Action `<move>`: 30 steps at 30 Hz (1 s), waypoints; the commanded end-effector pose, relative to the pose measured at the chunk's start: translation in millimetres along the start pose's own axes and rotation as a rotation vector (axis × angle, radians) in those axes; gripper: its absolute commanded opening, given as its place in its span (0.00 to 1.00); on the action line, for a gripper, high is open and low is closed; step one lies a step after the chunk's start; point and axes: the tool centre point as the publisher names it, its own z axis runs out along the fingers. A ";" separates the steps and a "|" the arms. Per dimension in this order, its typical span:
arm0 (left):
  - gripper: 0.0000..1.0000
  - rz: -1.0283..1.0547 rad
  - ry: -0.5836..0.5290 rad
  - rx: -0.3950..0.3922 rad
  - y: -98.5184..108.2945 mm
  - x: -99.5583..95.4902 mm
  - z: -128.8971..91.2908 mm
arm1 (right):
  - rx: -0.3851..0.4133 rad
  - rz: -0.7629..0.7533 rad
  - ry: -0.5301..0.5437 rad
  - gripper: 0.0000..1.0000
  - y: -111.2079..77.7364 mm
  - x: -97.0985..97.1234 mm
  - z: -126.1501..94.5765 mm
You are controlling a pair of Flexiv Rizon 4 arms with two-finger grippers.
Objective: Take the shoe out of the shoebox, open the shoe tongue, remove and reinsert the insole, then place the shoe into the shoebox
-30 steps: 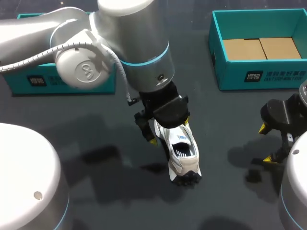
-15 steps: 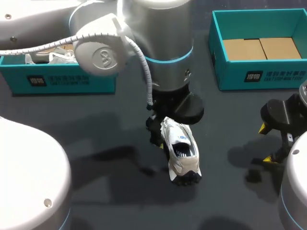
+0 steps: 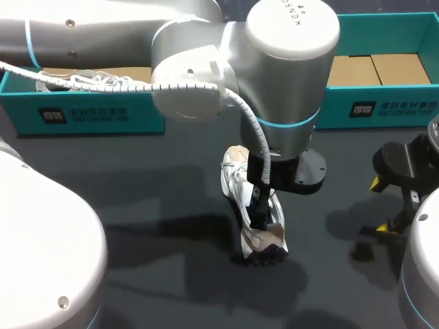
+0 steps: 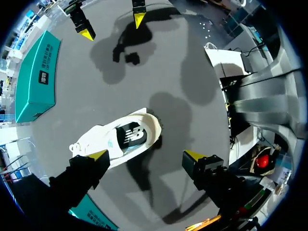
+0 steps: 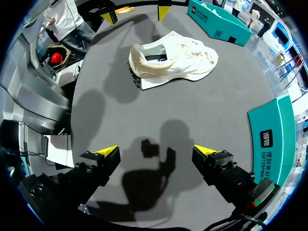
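Note:
A white shoe (image 3: pixel 241 179) stands upright on the dark table, mid-table, its heel (image 3: pixel 264 253) toward the front edge. My left arm's wrist (image 3: pixel 288 103) hangs over it and hides its middle. In the left wrist view the shoe (image 4: pixel 120 139) lies below my open left gripper (image 4: pixel 147 155), close to one fingertip (image 4: pixel 98 155), with nothing between the fingers. My right gripper (image 3: pixel 382 205) stands open at the right, well apart from the shoe (image 5: pixel 173 60); it (image 5: pixel 156 150) holds nothing.
A teal shoebox (image 3: pixel 89 113) at the back left holds another white shoe (image 3: pixel 89 81). A second teal shoebox (image 3: pixel 374 110) at the back right has a brown cardboard lining (image 3: pixel 374 68). Bare table lies between the shoe and my right gripper.
My left arm has swung to the right over the shoe, and its wrist now covers the shoe's middle. The shoe and my right arm have not moved.

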 end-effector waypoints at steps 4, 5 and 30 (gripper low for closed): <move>1.00 -0.010 -0.012 0.007 -3.5 6.0 22.3 | 0.001 -0.001 -0.004 1.00 -0.7 2.5 -0.5; 1.00 -0.031 -0.011 0.003 -4.2 4.9 26.1 | 0.001 -0.001 -0.004 1.00 -0.7 2.5 -0.5; 0.89 -0.378 0.024 0.036 -29.1 19.6 83.9 | 0.001 -0.001 -0.004 1.00 -0.7 2.5 -0.5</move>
